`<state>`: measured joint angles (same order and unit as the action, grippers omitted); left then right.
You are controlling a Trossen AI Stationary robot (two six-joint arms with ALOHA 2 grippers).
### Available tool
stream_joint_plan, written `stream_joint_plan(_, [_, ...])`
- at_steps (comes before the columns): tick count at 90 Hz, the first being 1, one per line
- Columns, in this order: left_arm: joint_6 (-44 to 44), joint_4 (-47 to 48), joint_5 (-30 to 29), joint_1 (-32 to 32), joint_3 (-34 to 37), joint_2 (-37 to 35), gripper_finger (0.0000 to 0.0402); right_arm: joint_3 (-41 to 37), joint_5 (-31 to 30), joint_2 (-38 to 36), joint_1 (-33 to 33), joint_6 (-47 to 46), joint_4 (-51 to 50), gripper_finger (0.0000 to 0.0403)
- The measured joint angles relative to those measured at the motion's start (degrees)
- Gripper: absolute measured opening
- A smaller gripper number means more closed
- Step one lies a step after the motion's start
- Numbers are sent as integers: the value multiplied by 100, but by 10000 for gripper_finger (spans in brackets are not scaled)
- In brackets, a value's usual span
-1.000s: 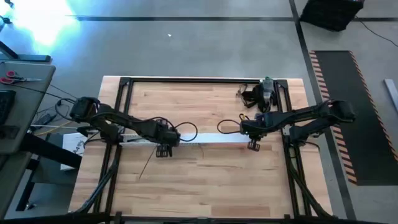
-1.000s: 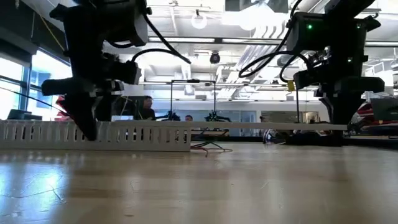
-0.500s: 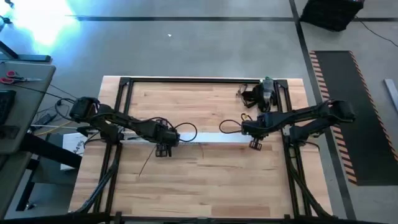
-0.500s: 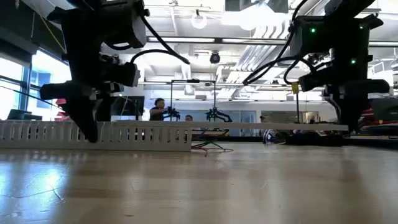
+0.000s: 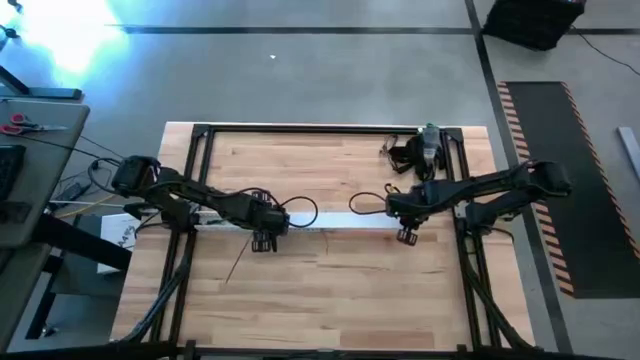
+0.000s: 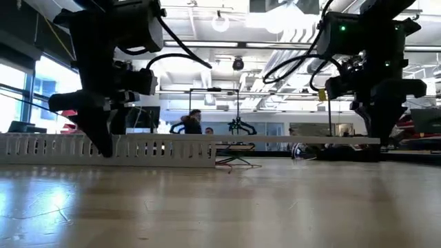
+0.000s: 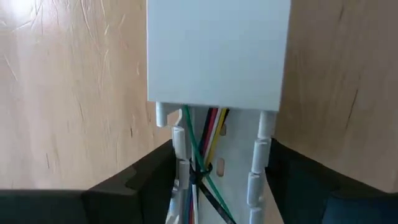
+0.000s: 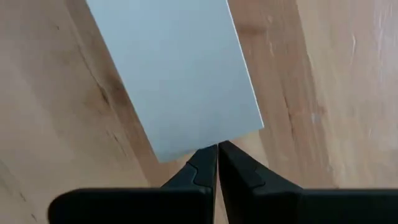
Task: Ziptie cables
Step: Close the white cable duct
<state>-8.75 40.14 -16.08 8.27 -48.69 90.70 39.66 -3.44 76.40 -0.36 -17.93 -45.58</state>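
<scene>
On a wooden table [image 5: 330,290], two dark robot arms meet along a long white line of plastic.

Nearest in the left wrist view, the left gripper [image 7: 219,180] straddles a white slotted cable channel [image 7: 258,180], one dark finger [image 7: 140,177] on each outer wall, jaws set as wide as the channel. The cables [image 7: 205,146] lie inside the channel, directly between those fingers: green, red, yellow, white and black wires bunched together, with a dark tie looped around them. Just beyond the fingers, the wires pass under a flat white cover strip [image 7: 217,53] that lies over the channel.

In the right wrist view, the right gripper [image 8: 217,163] has its fingertips [image 8: 202,168] pressed together with hardly a gap, touching the end edge of the cover strip [image 8: 177,74]; whether they pinch it cannot be told.

From above, the left gripper [image 5: 264,228] is at mid-table and the right gripper [image 5: 407,224] is farther right, with the cover strip [image 5: 345,224] spanning between them.

The level view shows the channel [image 6: 158,149] standing on the table, with people in the room behind.
</scene>
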Motion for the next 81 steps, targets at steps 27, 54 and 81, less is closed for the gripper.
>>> stream_joint_plan(27, [33,11,-44,2,-13,4,213,0,-63,0,0,90,278,0])
stream_joint_plan(54, [148,238,90,-2,-227,22,262,0,-63,0,0,90,308,0])
stream_joint_plan(81, [154,684,223,-6,-240,13,295,0,-66,0,0,90,327,0])
